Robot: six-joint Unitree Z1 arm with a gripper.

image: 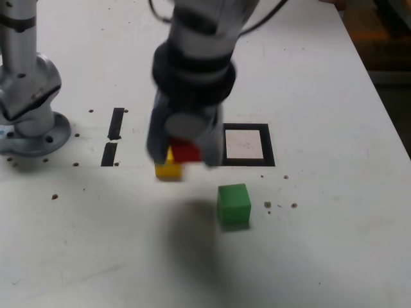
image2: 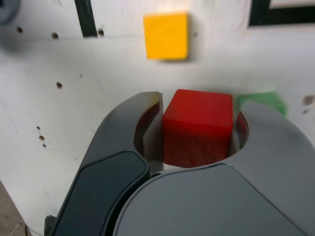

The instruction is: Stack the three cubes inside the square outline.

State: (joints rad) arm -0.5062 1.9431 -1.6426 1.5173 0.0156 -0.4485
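In the exterior view, nearest the camera, the small solid green cube (image: 233,204) sits alone on the white table (image: 334,244). Beyond it the grey gripper (image: 183,154) is clamped on the small red cube (image: 185,151), beside the yellow cube (image: 168,169) on the table. Farther back towards the exterior view's right lies the black tape square outline (image: 245,144), holding nothing.

Gripper (image: 183,154) clamped around one cube (image2: 198,127), second cube (image: 168,169) just below it, third cube (image: 233,204) nearer the camera on the exterior view's right, square outline (image: 245,144) immediately right.
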